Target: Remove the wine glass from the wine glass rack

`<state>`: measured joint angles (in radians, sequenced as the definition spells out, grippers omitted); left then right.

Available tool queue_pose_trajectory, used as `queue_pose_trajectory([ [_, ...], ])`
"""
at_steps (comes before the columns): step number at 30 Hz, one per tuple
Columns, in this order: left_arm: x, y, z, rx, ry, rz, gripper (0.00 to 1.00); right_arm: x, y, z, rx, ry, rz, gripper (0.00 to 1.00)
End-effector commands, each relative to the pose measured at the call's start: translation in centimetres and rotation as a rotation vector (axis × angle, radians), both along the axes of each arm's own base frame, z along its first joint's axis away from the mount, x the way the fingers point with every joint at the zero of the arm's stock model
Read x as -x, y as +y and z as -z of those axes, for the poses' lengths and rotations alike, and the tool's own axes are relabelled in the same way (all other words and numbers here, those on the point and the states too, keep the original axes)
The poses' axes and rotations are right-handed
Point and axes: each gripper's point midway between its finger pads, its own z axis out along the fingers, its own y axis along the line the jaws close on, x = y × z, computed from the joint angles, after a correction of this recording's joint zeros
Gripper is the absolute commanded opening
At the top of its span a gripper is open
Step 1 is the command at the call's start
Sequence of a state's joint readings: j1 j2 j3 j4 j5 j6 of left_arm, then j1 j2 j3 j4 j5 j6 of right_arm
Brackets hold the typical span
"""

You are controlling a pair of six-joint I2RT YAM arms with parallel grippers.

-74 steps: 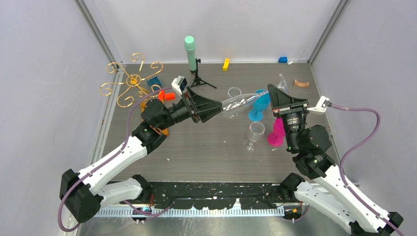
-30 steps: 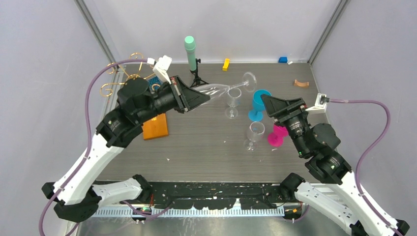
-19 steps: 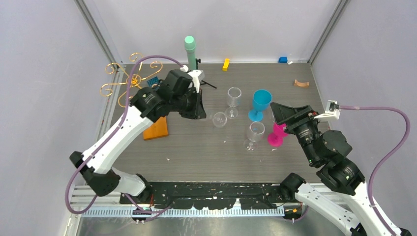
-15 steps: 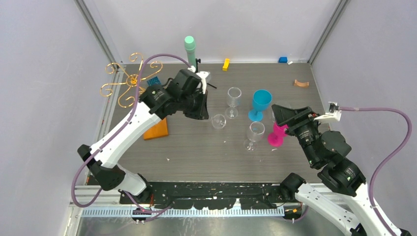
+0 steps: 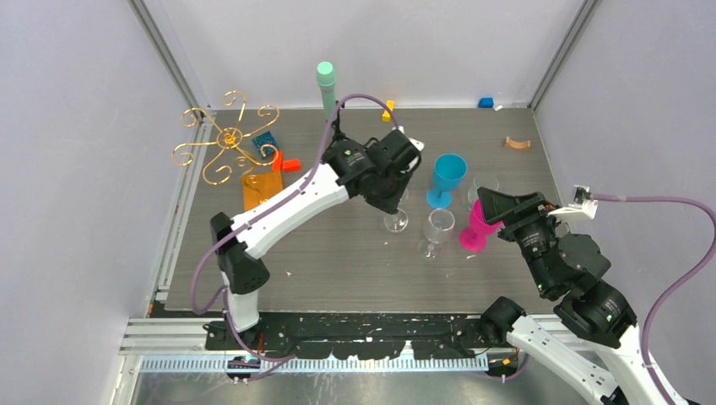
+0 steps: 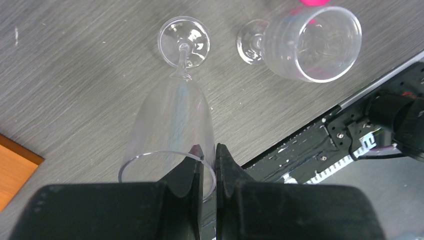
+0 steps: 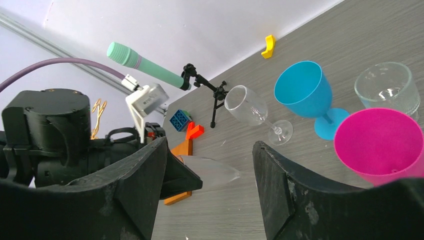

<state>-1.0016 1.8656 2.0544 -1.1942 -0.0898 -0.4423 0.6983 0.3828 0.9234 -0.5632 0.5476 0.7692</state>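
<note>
The wine glass rack (image 5: 228, 140), gold scroll wire on an orange base (image 5: 262, 187), stands at the back left with no glass showing on its arms. My left gripper (image 5: 390, 179) reaches over the table's middle, shut on the rim of a clear wine glass (image 6: 172, 112). One finger is inside the bowl and one outside, and the foot (image 5: 393, 222) points down at the table. Whether the foot touches I cannot tell. The left gripper (image 6: 209, 159) appears from above in its wrist view. My right gripper (image 5: 509, 205) hangs open at the right, empty (image 7: 210, 146), facing the held wine glass (image 7: 215, 171).
Right of the held glass stand a clear glass (image 5: 439, 228), a blue goblet (image 5: 447, 173), a pink goblet (image 5: 477, 228) and a clear tumbler (image 5: 484, 187). Another clear glass (image 7: 250, 107) stands behind. A mint-green microphone on a black tripod (image 5: 326, 84) stands at the back.
My left arm has swung down over the table's middle, carrying the clear wine glass and turning it foot-down. The right gripper drew back a little, still open.
</note>
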Motion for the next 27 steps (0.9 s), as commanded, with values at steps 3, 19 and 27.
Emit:
queue_pose_trajectory([
  [3,1.1,-0.5,-0.3,-0.048,0.004,0.066,0.00,0.1,-0.9,0.4,-0.002,0.001,0.039,0.68],
  [19,1.5,-0.6,2.4,-0.144,0.074,0.099,0.04,0.4,-1.1,0.8,-0.014,0.010,0.043,0.68],
  [27,1.2,-0.8,1.3,-0.124,0.044,0.112,0.28,0.5,-1.9,1.0,-0.025,0.018,0.077,0.68],
])
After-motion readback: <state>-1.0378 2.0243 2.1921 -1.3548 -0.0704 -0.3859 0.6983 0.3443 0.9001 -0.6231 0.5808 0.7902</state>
